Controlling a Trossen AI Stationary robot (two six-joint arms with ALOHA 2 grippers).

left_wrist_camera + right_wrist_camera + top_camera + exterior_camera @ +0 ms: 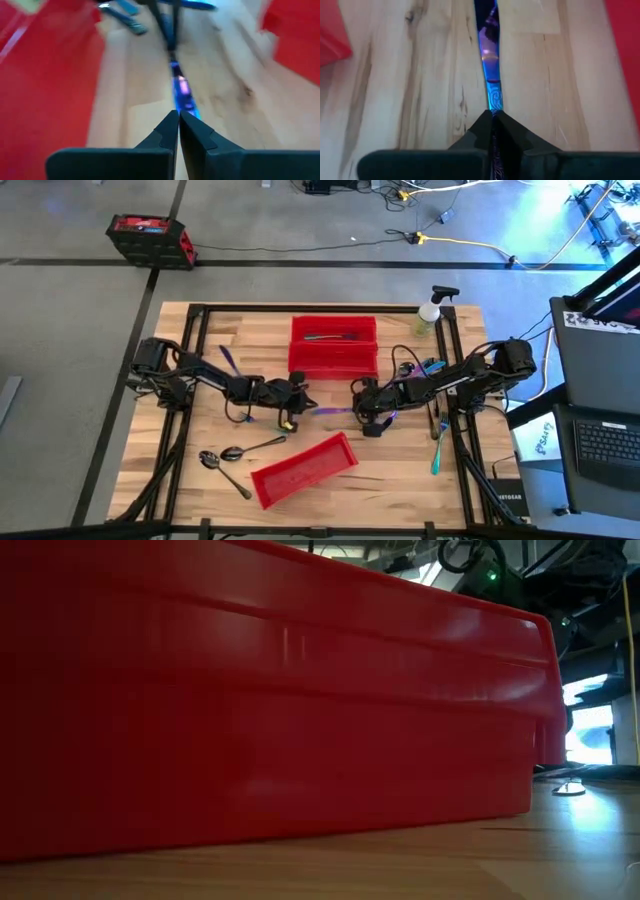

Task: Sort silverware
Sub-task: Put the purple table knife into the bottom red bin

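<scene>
A slim iridescent blue-purple piece of silverware (331, 411) spans the gap between my two grippers at the table's middle. My left gripper (305, 404) (178, 116) is shut on nothing, just above its left end. My right gripper (358, 412) (492, 114) is shut on its right end. Two dark spoons (240, 450) lie on the wood near the front left. A teal piece (438, 445) lies at the right and a purple one (229, 361) at the left. More silverware (420, 367) lies heaped under the right arm. One far red bin (333, 330) holds some pieces. My left gripper has nothing between its two closed fingers, and the piece's left end (186, 106) is free. The fingers come from the table's left, slanting down, and lie along the piece, which runs straight on from them. My right gripper pinches the piece's right end (494, 102) between its two fingers, and the piece reaches back between them. The fingers come from the table's right, slanting down, along the piece. Whether the piece rests on the wood I cannot tell.
A second red bin (333, 358) sits just in front of the far one. A third red bin (304, 470) lies askew near the front edge, and its wall (270, 700) fills the low view. A spray bottle (430, 312) stands at the far right.
</scene>
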